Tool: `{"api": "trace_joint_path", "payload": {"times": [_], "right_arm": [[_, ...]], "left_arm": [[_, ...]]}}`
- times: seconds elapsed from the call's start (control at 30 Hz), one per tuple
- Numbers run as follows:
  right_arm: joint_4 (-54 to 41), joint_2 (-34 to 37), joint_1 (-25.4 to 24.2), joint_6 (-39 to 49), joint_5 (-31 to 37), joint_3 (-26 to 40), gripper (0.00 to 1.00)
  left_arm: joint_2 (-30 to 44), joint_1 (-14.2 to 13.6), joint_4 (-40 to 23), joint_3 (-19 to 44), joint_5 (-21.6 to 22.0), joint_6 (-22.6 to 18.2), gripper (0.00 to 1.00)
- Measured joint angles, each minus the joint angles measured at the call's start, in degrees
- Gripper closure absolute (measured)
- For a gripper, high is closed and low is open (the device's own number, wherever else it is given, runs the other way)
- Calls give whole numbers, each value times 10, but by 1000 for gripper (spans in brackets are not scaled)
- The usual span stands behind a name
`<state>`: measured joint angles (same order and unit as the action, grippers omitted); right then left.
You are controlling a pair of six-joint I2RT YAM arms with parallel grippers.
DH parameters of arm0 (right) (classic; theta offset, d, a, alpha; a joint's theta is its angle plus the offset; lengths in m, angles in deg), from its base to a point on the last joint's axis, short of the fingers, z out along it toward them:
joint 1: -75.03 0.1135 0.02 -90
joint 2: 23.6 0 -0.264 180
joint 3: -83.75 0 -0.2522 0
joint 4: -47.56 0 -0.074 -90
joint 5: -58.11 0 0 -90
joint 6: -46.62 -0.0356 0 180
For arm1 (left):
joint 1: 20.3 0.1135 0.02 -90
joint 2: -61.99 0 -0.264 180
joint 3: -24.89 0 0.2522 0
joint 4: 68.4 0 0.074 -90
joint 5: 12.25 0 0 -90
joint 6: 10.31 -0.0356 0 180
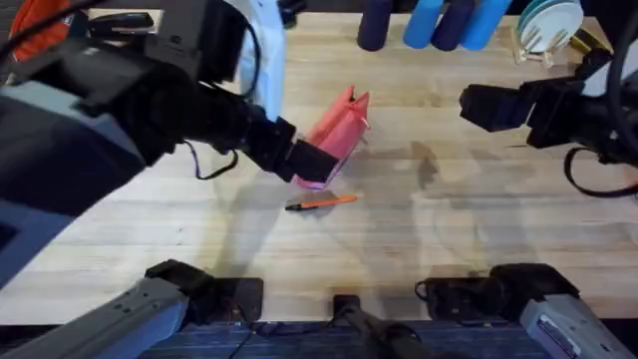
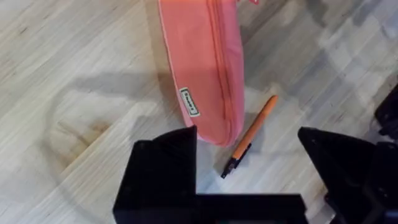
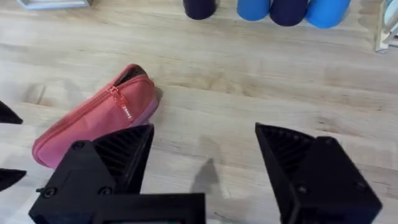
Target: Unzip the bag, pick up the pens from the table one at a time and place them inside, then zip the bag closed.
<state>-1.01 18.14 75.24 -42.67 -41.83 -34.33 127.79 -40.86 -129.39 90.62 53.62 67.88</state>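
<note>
Your left gripper (image 2: 249,171) hangs with its black fingers spread wide, nothing between them, right over the near end of the bag (image 2: 202,68). The bag carries a small white label (image 2: 189,102) just ahead of one finger (its print is too small to read). The pen (image 2: 250,135) lies on the table (image 2: 74,56) just beside the bag's end, in the gap between your fingers, black tip toward the gripper.

Your right gripper (image 3: 202,168) is also spread and holds nothing; the bag (image 3: 93,121) lies ahead of its one finger, zipper partly open along the top edge with the pull (image 3: 126,112) near the far end.

The table is pale wooden planks, faintly stained. From overhead, blue and dark cylinders (image 1: 439,22) and a rack of plates (image 1: 546,28) stand at the far edge.
</note>
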Motion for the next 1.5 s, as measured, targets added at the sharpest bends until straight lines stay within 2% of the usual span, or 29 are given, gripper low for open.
{"api": "trace_joint_path", "payload": {"times": [0.27, 0.77, 1.03, 1.17, 1.43, 1.5], "right_arm": [[0, 0, 0, 0, 0, 0, 4], [0, 0, 0, 0, 0, 0, 4], [0, 0, 0, 11, 0, 0, 4], [0, 0, 0, 20, 0, 0, 4], [0, 0, 0, 24, 0, 0, 5], [0, 0, 0, 24, 0, 0, 4]], "left_arm": [[29, -29, 43, -24, 4, 0, 5], [88, -30, 73, -32, 4, 0, 26], [88, -30, 64, -32, 5, 1, 279], [88, -30, 44, -32, 10, 0, 475], [88, -30, 46, -32, 29, 0, 913], [88, -30, 48, -32, 30, 0, 952]]}}
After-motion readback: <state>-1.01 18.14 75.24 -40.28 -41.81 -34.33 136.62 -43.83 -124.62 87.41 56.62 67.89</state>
